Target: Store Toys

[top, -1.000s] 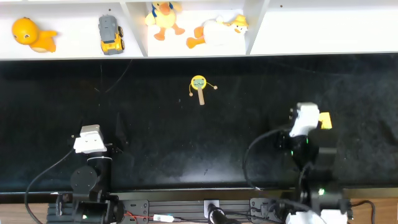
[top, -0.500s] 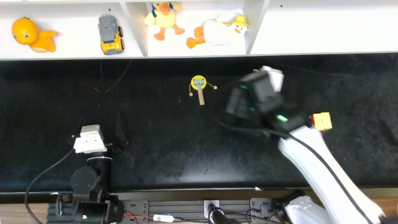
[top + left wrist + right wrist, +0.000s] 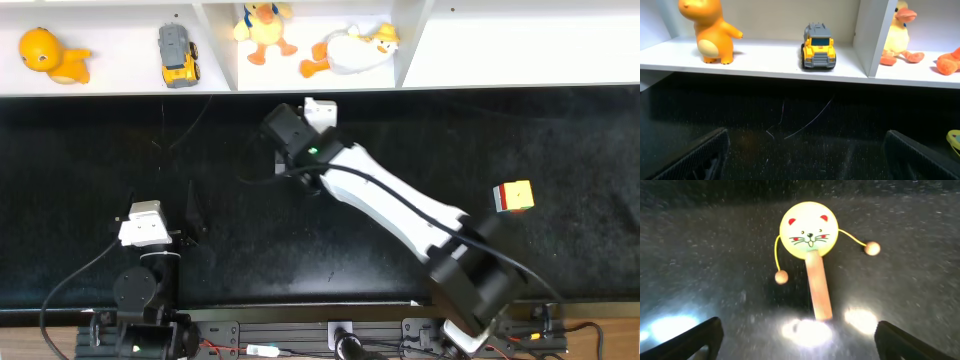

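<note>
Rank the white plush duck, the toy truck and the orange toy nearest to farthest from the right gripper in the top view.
From the right gripper:
1. white plush duck, middle bay of the shelf.
2. toy truck, left bay.
3. orange toy, far left end.

Black tabletop [image 3: 90, 150], glossy, fine pale specks all over. Thin pale curved lines [image 3: 805, 120] run across it nr the far edge; thread or scratch, can't tell. Bright glare patches [image 3: 807, 331] on the surface. Along top view's btm edge: black slotted rail [image 3: 300, 330], w/ wood-coloured strip [image 3: 600, 328] at the R corner.
</note>
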